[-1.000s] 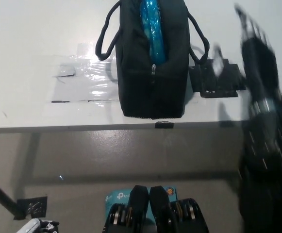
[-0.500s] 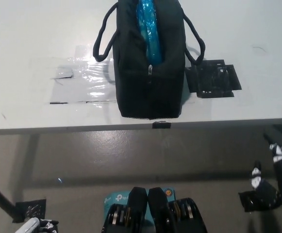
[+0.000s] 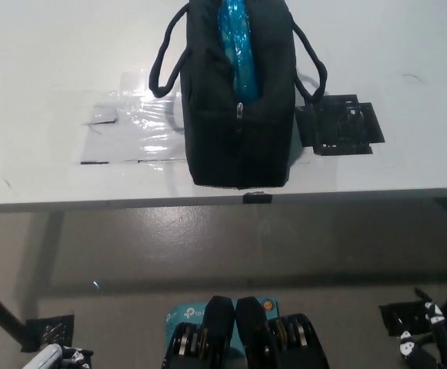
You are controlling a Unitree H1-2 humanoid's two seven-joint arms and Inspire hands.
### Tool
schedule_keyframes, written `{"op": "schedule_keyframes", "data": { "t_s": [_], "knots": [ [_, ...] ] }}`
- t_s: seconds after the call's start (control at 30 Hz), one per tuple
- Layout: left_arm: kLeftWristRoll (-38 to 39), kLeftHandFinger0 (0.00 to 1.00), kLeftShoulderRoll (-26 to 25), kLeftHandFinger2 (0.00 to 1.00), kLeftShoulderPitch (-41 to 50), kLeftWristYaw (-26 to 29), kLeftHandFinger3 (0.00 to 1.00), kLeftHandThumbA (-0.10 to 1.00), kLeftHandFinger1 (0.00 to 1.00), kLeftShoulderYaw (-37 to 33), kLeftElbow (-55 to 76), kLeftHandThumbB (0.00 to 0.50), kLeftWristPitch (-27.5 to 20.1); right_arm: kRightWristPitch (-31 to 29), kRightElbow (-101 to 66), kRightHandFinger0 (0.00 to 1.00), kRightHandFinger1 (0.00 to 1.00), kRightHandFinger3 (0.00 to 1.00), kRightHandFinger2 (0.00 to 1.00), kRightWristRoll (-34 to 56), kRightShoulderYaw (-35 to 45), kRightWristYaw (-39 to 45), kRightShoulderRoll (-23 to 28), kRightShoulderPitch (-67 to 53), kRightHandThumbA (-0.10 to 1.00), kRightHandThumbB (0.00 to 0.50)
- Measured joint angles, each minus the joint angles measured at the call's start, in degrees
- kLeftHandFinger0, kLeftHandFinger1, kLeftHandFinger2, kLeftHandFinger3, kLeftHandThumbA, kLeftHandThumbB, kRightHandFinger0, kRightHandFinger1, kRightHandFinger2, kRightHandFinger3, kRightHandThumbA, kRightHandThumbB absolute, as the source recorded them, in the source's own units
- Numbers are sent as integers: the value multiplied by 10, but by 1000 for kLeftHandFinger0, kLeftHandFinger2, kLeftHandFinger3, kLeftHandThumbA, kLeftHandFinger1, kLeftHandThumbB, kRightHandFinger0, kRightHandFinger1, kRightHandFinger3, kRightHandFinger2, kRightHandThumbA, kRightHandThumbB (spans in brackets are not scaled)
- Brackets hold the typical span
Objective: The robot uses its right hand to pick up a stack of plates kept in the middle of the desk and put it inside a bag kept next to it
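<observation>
The plates — blue-wrapped, likely light, slippery — sit inside the bag, upper centre on the tabletop. Right hand lower right, left hand lower left — fingers' state unclear.

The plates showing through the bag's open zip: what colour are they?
Bright blue plates, seen in the head view, inside the black bag.

Single head view, steeply down over desk edge and floor.

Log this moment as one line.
stack of plates: inside black bag | right hand: low, off desk | left hand: resting lower left
</observation>
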State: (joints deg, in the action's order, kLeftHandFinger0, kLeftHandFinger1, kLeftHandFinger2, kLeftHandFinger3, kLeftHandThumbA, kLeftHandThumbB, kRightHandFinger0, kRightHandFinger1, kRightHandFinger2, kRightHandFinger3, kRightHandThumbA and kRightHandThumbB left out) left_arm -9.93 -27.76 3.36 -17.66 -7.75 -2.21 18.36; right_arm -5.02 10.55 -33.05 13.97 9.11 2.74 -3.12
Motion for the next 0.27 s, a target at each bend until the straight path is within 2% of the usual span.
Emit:
{"op": "schedule_keyframes", "data": {
  "t_s": [0.1,0.27],
  "knots": [
    [0,760,0,846,-1,0,841,-100,813,4,0,155,-1,-25,27,597,622,979,677,30,12,-12,0,5,213,279],
    [2,776,0,860,-3,1,842,-100,839,20,0,158,-3,-69,47,530,575,966,651,82,23,-43,6,19,211,281]
  ]
}}
